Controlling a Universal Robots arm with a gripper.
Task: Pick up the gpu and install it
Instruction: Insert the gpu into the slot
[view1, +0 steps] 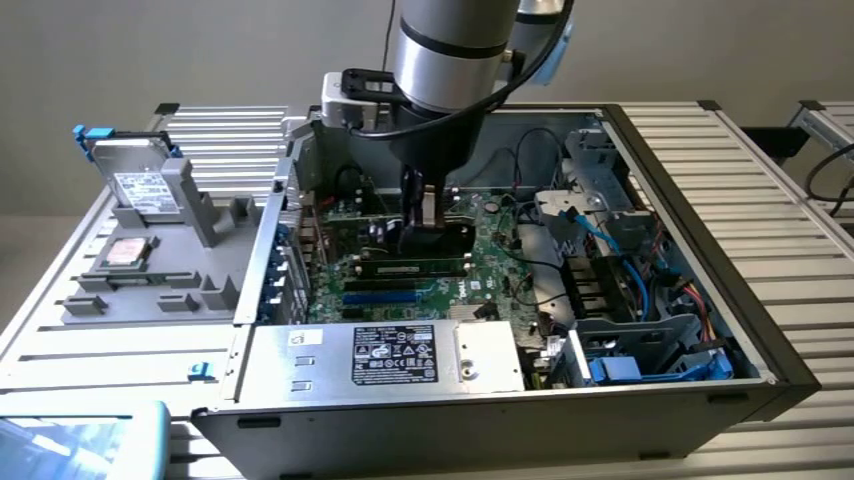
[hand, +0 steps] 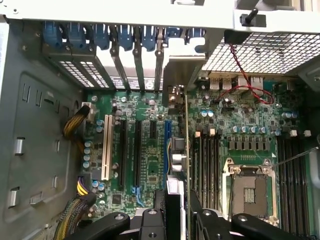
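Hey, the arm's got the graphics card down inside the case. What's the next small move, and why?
Probably a short, slow descent straight toward the motherboard. The claw grips the gpu upright, its silver bracket sits near the rear slot covers, and its edge runs alongside the blue slot. I can't tell whether it's seated, so keep the move small.

Slatted metal table. An open computer case rests on it. A grey parts holder lies at the exterior view's left.
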